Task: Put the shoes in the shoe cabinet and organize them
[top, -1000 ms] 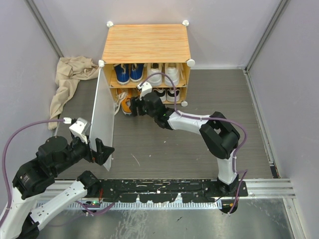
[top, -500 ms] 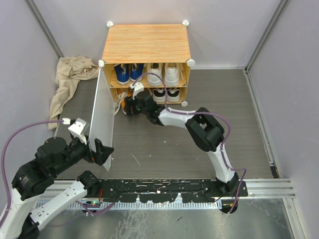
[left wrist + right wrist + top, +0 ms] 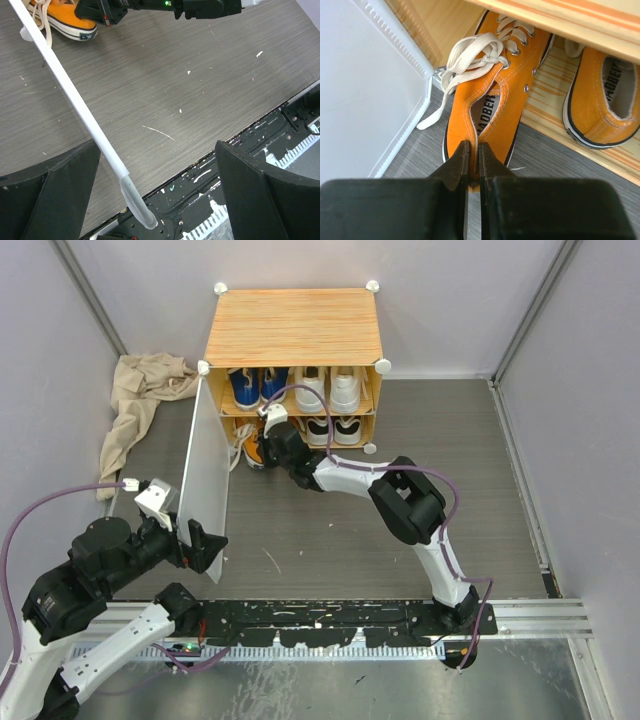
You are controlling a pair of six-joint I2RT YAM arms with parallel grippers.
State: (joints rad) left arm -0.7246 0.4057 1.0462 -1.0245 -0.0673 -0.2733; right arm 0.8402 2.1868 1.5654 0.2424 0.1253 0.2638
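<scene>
Your right gripper [image 3: 473,150] was clamped on the heel collar of the orange sneaker [image 3: 492,95], jaws almost together with only the fabric between them. The shoe sat toe-in at the mouth of the shoe cabinet [image 3: 293,325], lower bay, left side. Its front was over the wooden floor and its heel was out on the grey table [image 3: 320,550]. The second orange sneaker [image 3: 597,107] was already inside, just to its right.

Step in hand, as I read it: push it home. You'd want to drive along the shoe's own axis, low and level, so the sole slides over the sill rather than tipping. It was angled a little off its partner, so square it up before releasing. The loose laces [image 3: 465,65] trailed left toward the door [image 3: 365,90], a likely snag once that shuts.

Your left gripper [image 3: 157,150] was spread wide with the door's edge between the fingers. I couldn't tell if it touched.

Contents:
- Upper shelf: blue pair [image 3: 258,385] on the left, white pair [image 3: 328,388] on the right.
- Lower shelf: a dark-and-white pair [image 3: 335,430] on the right, the orange slot on the left.
</scene>
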